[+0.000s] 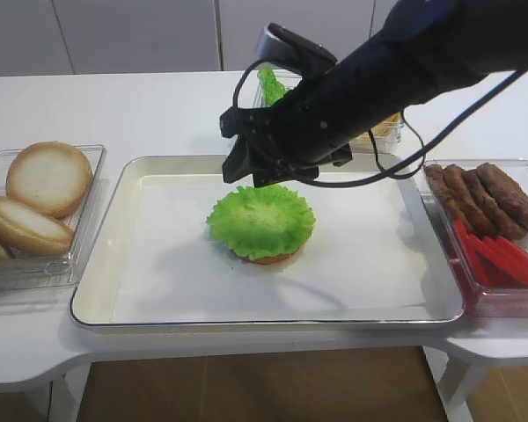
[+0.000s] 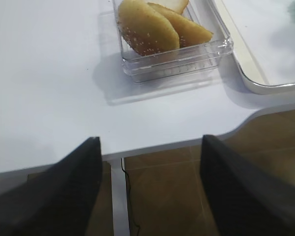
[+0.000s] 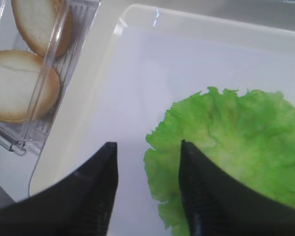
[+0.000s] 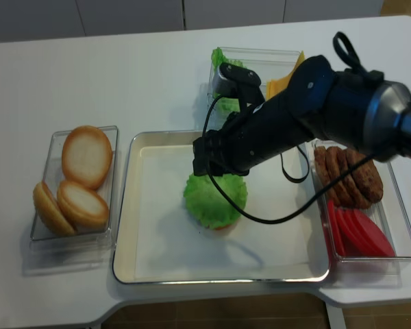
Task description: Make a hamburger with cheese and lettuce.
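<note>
Table (image 1: 158, 105): white top carrying the tray and the clear containers.
Tray (image 1: 141, 299): shallow, pale, metal-rimmed, set mid-table between the side containers.
Right arm (image 4: 342, 110): dark-sleeved, reaching from the right across the tray's back edge.
Bun box (image 1: 35, 264): clear container just left of the tray, with spare bun halves (image 1: 48, 176) in it.
Meat box (image 4: 397, 226): clear container right of the tray, holding brown patties (image 4: 349, 175) and red slices (image 4: 356, 233).
Back container (image 4: 274, 65): green leaves (image 4: 222, 58) and yellow cheese (image 4: 281, 82) behind the tray.
Lettuce (image 1: 262, 220): single frilly leaf lying flat on the hamburger, near the tray's centre.
Hamburger (image 1: 268, 258): only a tan rim shows under the leaf's near edge.
Right gripper (image 3: 147, 157): fingers spread, holding nothing, poised above the leaf's left edge.
Left gripper (image 2: 150, 150): fingers spread, empty, over the table's front edge near the bun box.
</note>
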### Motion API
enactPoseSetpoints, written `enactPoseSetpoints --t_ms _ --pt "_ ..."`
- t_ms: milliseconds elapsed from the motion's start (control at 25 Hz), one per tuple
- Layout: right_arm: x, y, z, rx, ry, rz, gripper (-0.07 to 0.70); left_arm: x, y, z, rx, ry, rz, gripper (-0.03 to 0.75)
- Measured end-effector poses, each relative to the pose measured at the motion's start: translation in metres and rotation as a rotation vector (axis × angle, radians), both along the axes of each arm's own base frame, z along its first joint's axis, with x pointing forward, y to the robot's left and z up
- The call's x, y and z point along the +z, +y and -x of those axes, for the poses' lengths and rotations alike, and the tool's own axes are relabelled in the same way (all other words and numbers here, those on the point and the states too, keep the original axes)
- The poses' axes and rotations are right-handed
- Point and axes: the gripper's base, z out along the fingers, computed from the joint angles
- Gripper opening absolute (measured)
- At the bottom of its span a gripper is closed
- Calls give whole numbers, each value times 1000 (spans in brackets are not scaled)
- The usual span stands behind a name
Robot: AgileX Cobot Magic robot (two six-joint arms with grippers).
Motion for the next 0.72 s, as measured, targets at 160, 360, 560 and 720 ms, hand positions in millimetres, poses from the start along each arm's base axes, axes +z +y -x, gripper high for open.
enactPoseSetpoints --t_ms 160,360,560,720 --pt "19 -14 9 -19 -41 97 333 0 0 0 0 0 0 468" --pt "33 -38 23 -5 -60 323 334 0 0 0 0 0 0 468" --pt "54 -55 37 22 -110 418 334 0 0 0 0 0 0 468" --pt "70 -79 37 -50 -124 404 334 0 0 0 0 0 0 468"
